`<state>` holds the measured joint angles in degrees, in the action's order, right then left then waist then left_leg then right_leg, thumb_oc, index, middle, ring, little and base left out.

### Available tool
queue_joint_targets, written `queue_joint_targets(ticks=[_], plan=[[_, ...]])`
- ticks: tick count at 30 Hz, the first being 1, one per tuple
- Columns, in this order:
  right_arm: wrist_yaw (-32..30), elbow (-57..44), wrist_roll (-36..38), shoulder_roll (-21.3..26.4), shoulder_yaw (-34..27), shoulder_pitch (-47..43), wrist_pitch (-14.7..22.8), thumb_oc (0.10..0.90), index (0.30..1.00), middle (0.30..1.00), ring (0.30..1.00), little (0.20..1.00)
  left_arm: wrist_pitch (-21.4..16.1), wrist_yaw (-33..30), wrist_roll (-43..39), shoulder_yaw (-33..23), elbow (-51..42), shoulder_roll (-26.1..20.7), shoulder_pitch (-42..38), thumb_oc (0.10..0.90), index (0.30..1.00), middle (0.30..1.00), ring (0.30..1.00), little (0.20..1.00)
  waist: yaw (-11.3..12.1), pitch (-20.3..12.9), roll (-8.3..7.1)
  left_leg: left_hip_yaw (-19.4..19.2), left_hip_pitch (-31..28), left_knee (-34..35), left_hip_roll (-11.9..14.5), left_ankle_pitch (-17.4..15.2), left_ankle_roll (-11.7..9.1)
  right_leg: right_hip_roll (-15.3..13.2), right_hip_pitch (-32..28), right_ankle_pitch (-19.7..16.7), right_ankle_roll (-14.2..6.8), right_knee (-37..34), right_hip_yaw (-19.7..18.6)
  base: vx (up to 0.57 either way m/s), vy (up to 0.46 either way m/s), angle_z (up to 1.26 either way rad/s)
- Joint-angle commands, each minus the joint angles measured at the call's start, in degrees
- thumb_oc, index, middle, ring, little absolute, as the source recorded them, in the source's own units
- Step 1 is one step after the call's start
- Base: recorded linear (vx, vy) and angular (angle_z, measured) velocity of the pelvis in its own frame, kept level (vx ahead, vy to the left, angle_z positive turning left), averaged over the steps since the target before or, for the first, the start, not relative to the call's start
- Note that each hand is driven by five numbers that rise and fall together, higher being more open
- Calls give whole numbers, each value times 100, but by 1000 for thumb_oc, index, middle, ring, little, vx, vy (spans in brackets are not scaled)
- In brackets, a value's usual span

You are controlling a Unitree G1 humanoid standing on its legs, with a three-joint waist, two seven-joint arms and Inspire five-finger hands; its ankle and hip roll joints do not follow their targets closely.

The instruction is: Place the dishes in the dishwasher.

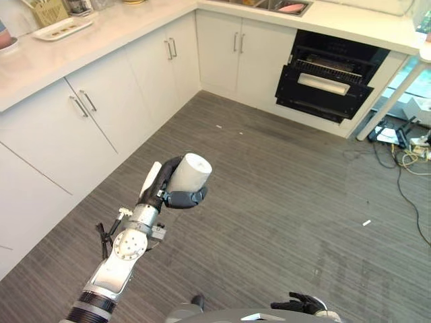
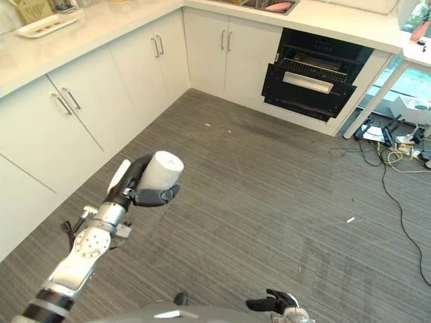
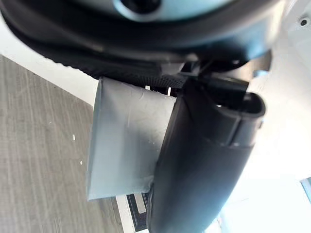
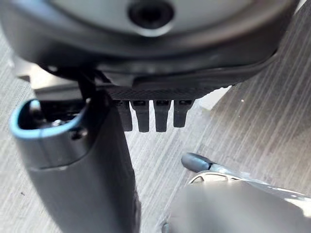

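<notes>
My left hand grasps a white cup; open floor lies ahead toward the open dishwasher.

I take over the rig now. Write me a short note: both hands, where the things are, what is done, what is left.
Left hand: shut on a white cup, held out over the floor.
Right hand: low by the body, holding nothing, fingers relaxed.
Dishwasher: open in the far cabinets, rack visible.
Done: cup picked up.
Left: carry the cup to the dishwasher and set it in the rack.
</notes>
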<state>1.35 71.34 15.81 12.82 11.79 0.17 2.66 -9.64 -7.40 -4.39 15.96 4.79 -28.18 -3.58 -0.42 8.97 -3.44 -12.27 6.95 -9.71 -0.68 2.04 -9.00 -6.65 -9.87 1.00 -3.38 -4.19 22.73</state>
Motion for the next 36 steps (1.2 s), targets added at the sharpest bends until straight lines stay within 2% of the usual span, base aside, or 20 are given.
queue_joint_targets(ticks=[1, 2, 4, 6, 8, 9, 11, 13, 14, 15, 18, 22, 27, 29, 30, 32, 33, 34, 35, 36], plan=[[-72, 174, -45, 250, -143, -157, -20, 800, 900, 900, 900, 900, -436, 69, -98, -365, -850, -123, -245, 400, 300, 300, 300, 300, 114, -126, 128, -300, -45, 30, 707, 27, 186, 86, 83, 283, -380, -81, -103, 114, 82, 45], [-81, 247, -82, 236, -165, -114, -27, 800, 900, 900, 900, 900, -424, 101, -51, -340, -801, -122, -158, 400, 300, 300, 300, 300, 128, -187, 167, -116, -252, 317, 516, -207, 342, 81, 11, 276, -420, -81, -206, 154, 118, -68], [-52, 285, -105, 240, -288, -79, -78, 800, 900, 900, 900, 900, -395, 209, 69, -264, -791, -197, -150, 400, 300, 300, 300, 300, 47, -262, 135, -107, -372, 490, 349, -293, 560, -30, -81, 188, -472, 2, -215, 229, 199, -76], [-48, 291, -110, 237, -296, -84, -71, 800, 900, 900, 900, 900, -382, 242, 93, -261, -812, -214, -152, 400, 300, 300, 300, 300, 54, -270, 134, -67, -405, 509, 304, -311, 610, -79, -42, 224, -480, 187, -219, 122, 143, -1], [-21, 312, -190, 209, -329, -108, -106, 800, 900, 900, 900, 900, -329, 318, 136, -246, -865, -292, -180, 400, 300, 300, 300, 300, 17, -242, 157, -44, -601, 639, 204, -394, 766, -232, 264, 291, -540, 1029, -292, 147, 268, 4], [24, 305, -258, 179, -307, -142, -116, 800, 900, 900, 900, 900, -305, 350, 227, -255, -904, -354, -188, 400, 300, 300, 300, 300, -21, -164, 174, -44, -799, 714, 78, -529, 935, -444, 613, 62, -732, 1934, -400, 200, 339, 2], [32, 291, -261, 129, -300, -177, -122, 800, 900, 900, 900, 900, -247, 372, 258, -225, -896, -361, -206, 400, 300, 300, 300, 300, -86, -85, 215, -4, -1021, 798, 7, -604, 1040, -549, 982, -340, -876, 2795, -540, 179, 234, -2], [32, 291, -261, 129, -300, -183, -122, 800, 900, 900, 900, 900, -246, 372, 259, -227, -895, -360, -212, 400, 300, 300, 300, 300, -79, -91, 219, -15, -1000, 805, 11, -577, 1044, -545, 1011, -363, -867, 2796, -548, 183, 71, 16], [48, 212, -244, 81, -185, -224, -89, 800, 900, 900, 900, 900, -210, 460, 238, -130, -842, -326, -222, 400, 300, 300, 300, 300, -217, -34, 324, 245, -1374, 1125, 0, -557, 1013, -250, 1691, -371, -747, 2811, -827, 320, 77, 30], [48, 212, -244, 81, -185, -224, -89, 800, 900, 900, 900, 900, -210, 460, 238, -130, -842, -326, -222, 400, 300, 300, 300, 300, -217, -34, 324, 245, -1374, 1125, 0, -557, 1013, -250, 1691, -371, -747, 2811, -827, 452, 66, 35], [24, 149, -185, 96, -123, -233, -69, 800, 900, 900, 900, 900, -221, 509, 175, -55, -860, -291, -344, 400, 300, 300, 300, 300, -424, 40, 327, 659, -1895, 1466, -40, -753, 926, -157, 2277, -534, -754, 1389, -1119, 402, -58, 42], [114, 240, -277, 84, -175, -199, -168, 800, 900, 900, 900, 900, -193, 566, 318, -22, -752, -234, -450, 400, 300, 300, 300, 300, -587, -7, 325, 855, -2316, 1471, 67, -1154, 785, -216, 2528, -864, -893, 307, -864, 491, -113, 88], [136, 366, -334, 147, -236, -16, -193, 800, 900, 900, 900, 900, -185, 618, 305, 13, -688, -145, -410, 400, 300, 300, 300, 300, -662, -120, 276, 1044, -2662, 1309, 74, -1425, 760, -241, 2297, -994, -829, 438, -727, 385, -118, 35], [131, 438, -283, 255, -333, 30, -201, 800, 900, 900, 900, 900, -194, 621, 237, 23, -652, -62, -360, 400, 300, 300, 300, 300, -733, -217, 385, 1087, -2606, 445, 303, -1007, 484, 8, 2048, -832, -605, 709, -763, 634, -326, 42], [102, 452, -208, 291, -370, 0, -191, 800, 900, 900, 900, 900, -150, 671, 126, 12, -628, -107, -326, 400, 300, 300, 300, 300, -697, -204, 388, 893, -2030, -903, 484, -120, 152, 158, 1703, -552, -350, 777, -702, 572, -397, 23], [75, 393, -145, 335, -330, -26, -192, 800, 900, 900, 900, 900, -97, 663, 65, -33, -638, -173, -295, 400, 300, 300, 300, 300, -593, -101, 217, 786, -1302, -2545, 575, 533, -43, 218, 1308, -336, -105, 711, -713, 402, -328, -11], [75, 393, -145, 335, -330, -26, -192, 800, 900, 900, 900, 900, -97, 663, 65, -33, -638, -173, -295, 400, 300, 300, 300, 300, -593, -101, 217, 786, -1302, -2545, 575, 533, -43, 218, 1308, -336, -105, 711, -713, 371, -354, -28], [1, 394, -88, 389, -343, -74, -197, 800, 900, 900, 900, 900, -82, 591, 80, -49, -616, -255, -313, 400, 300, 300, 300, 300, -480, -22, -49, 391, -617, -3605, 732, 531, 18, 202, 977, -175, 79, 572, -694, 231, -239, -13], [1, 394, -88, 389, -343, -74, -197, 800, 900, 900, 900, 900, -82, 591, 80, -49, -616, -255, -313, 400, 300, 300, 300, 300, -480, -22, -49, 391, -617, -3605, 732, 531, 18, 202, 977, -175, 79, 572, -694, 546, -331, -30], [-44, 433, -28, 409, -340, -105, -204, 800, 900, 900, 900, 900, -63, 595, 41, -19, -653, -232, -318, 400, 300, 300, 300, 300, -346, 7, -91, 101, -128, -3458, 844, 121, 168, 303, 637, -28, 112, 467, -741, 472, -83, -20]])
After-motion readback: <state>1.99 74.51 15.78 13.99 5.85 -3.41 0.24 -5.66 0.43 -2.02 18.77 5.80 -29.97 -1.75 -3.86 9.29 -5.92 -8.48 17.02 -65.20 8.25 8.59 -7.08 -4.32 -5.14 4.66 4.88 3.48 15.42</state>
